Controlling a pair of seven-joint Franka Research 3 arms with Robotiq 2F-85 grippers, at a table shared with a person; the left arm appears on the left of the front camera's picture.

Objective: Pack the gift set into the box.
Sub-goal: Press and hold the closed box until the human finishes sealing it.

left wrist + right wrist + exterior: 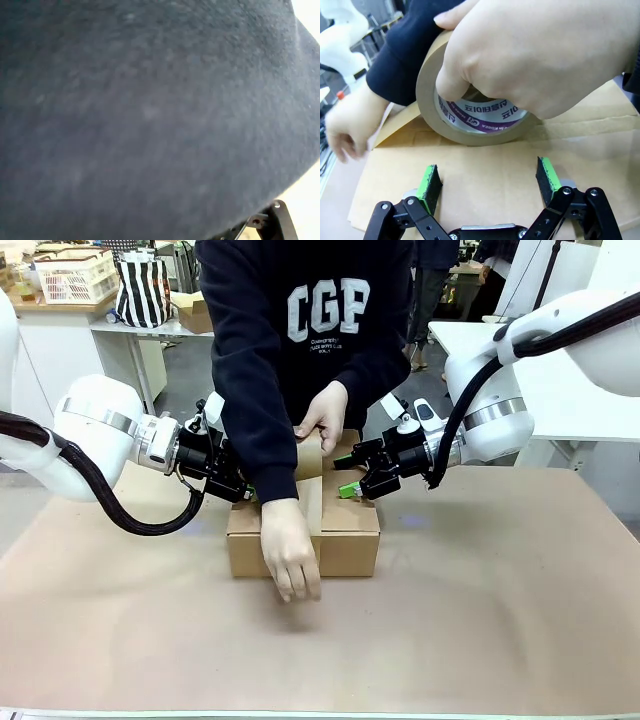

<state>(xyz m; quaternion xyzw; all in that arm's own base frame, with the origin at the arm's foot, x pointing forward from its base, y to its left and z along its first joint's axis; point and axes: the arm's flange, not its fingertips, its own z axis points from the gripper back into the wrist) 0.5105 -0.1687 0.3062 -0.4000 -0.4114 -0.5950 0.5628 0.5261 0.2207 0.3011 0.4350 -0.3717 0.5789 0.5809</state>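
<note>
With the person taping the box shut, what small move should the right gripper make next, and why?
Probably none: hold. The right gripper, jaws open, rests on the box flap while a hand runs the tape roll along the seam.

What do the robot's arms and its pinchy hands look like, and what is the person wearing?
Both arms are smooth, rounded white shells with silver rings and thick black cables looping beneath. The left end effector and the right end effector are black metal linkages with two fingers; the right one's fingers carry bright green pads. The person wears a dark navy sweatshirt with long sleeves and white block letters.
</note>
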